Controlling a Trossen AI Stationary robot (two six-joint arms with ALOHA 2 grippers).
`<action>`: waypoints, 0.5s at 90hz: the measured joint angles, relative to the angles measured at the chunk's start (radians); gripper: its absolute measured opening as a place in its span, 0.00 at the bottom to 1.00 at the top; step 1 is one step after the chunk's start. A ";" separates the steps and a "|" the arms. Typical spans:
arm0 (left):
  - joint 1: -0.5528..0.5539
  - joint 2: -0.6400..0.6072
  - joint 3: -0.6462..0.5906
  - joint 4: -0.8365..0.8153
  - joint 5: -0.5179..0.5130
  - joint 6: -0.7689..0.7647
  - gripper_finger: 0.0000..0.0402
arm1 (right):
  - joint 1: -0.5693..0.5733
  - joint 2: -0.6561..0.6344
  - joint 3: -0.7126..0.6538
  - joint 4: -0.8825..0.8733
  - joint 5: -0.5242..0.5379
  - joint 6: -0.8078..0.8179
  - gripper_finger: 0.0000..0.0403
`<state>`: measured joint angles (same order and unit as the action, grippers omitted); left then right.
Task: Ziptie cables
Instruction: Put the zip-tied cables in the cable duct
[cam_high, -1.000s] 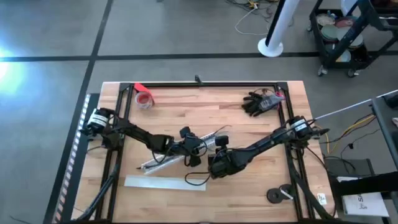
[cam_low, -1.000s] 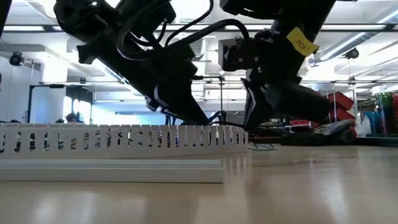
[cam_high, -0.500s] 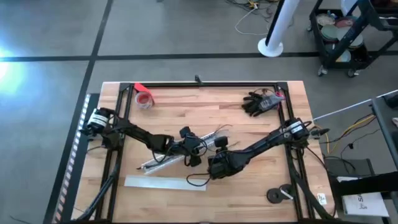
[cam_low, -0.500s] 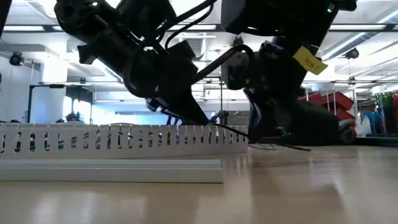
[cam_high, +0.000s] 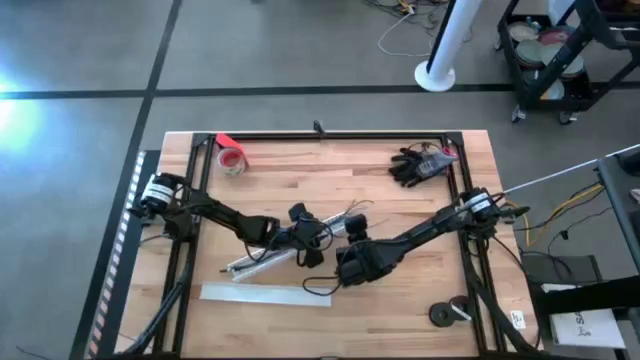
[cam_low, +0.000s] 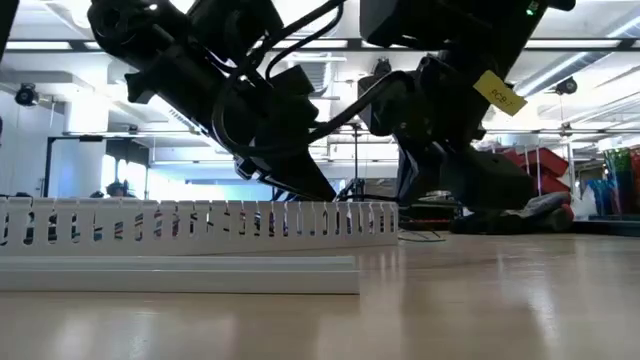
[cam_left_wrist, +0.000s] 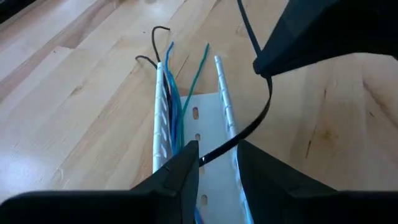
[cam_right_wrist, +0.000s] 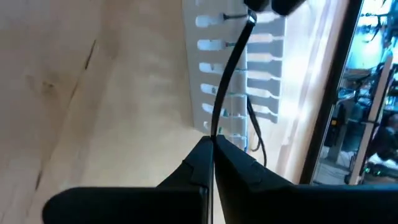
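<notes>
A white slotted duct (cam_high: 262, 258) lies slantwise at mid-table, and the blue, green and dark cables (cam_left_wrist: 174, 99) lie along its channel, their ends sticking out past its far end. A black ziptie (cam_left_wrist: 258, 118) arches over the duct between both grippers. My left gripper (cam_left_wrist: 217, 162) is open above the duct, one finger on each side of the channel. My right gripper (cam_right_wrist: 212, 142), just right of it (cam_high: 342, 248), is shut on the ziptie. The flat white strip (cam_high: 250, 293) lies nearer the front edge. My left gripper has the ziptie's lower end (cam_left_wrist: 200, 159) lying against the inner side of one fingertip (cam_left_wrist: 186, 163), with the other finger apart from it; whether it holds that end I cannot tell. My right gripper pinches the ziptie's other end (cam_right_wrist: 215, 129) between its two fingertips. From there the ziptie runs in a curve, clear of the table, to the duct under the left gripper.
A red tape roll (cam_high: 232, 158) sits at the far left and a black glove (cam_high: 415, 165) at the far right. A black round part (cam_high: 450, 313) lies at the near right corner. Black frame rails (cam_high: 330, 135) border the table.
My right gripper has dipped toward the table and tipped, carrying its end of the ziptie along, then come up slightly. My left gripper has stayed over the duct.
</notes>
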<state>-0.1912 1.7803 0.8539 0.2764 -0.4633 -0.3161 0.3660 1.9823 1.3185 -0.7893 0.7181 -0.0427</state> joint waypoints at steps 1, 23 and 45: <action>0.000 0.000 0.000 0.000 0.000 0.000 0.24 | 0.000 0.000 0.000 0.003 0.000 -0.004 0.00; 0.004 0.000 0.000 0.000 0.000 0.000 0.24 | 0.000 0.000 0.000 0.072 -0.004 -0.087 0.00; 0.004 0.000 0.000 0.000 0.000 0.000 0.24 | -0.007 0.008 0.000 0.089 0.002 -0.121 0.00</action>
<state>-0.1875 1.7802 0.8539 0.2764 -0.4629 -0.3164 0.3592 1.9900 1.3182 -0.7006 0.7197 -0.1635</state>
